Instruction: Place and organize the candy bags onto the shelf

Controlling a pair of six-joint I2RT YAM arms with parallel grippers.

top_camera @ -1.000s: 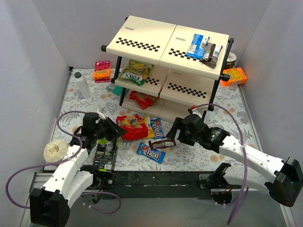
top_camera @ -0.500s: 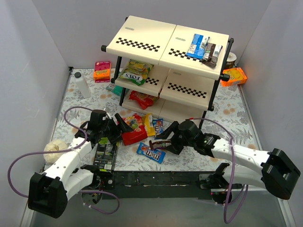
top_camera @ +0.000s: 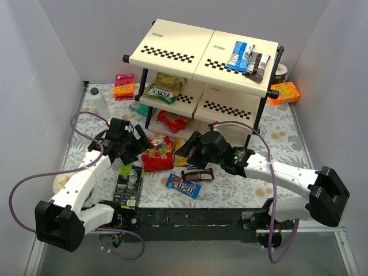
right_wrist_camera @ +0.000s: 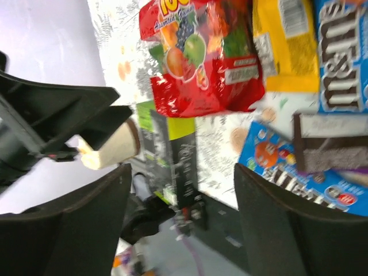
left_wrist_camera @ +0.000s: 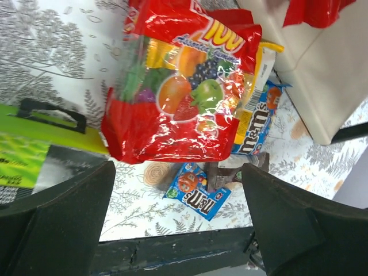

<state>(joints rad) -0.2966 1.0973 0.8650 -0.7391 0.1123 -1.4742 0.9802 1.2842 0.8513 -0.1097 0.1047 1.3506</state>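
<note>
The shelf (top_camera: 172, 49) stands at the back. Its top tier carries a blue M&M's bag and dark bars (top_camera: 246, 57), the middle tier a Fox's bag (top_camera: 164, 87), the lower tier a red bag (top_camera: 172, 119). On the table lie a red fruit candy bag (top_camera: 156, 155) (left_wrist_camera: 184, 92) (right_wrist_camera: 201, 57), a yellow bag (right_wrist_camera: 284, 46), a blue M&M's bag (top_camera: 184, 185) (left_wrist_camera: 197, 191) and a dark brown bar (top_camera: 197, 174) (right_wrist_camera: 328, 149). My left gripper (top_camera: 138, 144) (left_wrist_camera: 178, 230) is open and empty beside the red bag's left edge. My right gripper (top_camera: 185, 154) (right_wrist_camera: 181, 230) is open and empty, hovering over the yellow bag.
A black-and-green carton (top_camera: 129, 185) (right_wrist_camera: 172, 155) lies near the front edge, under the left arm. Orange boxes sit at the back left (top_camera: 123, 86) and back right (top_camera: 286, 92). A white bottle (top_camera: 99, 104) stands far left. Grey walls close in on three sides.
My left gripper has opened and moved forward beside the red bag. The right arm has swung left and forward, from beside the brown bar to over the pile.
</note>
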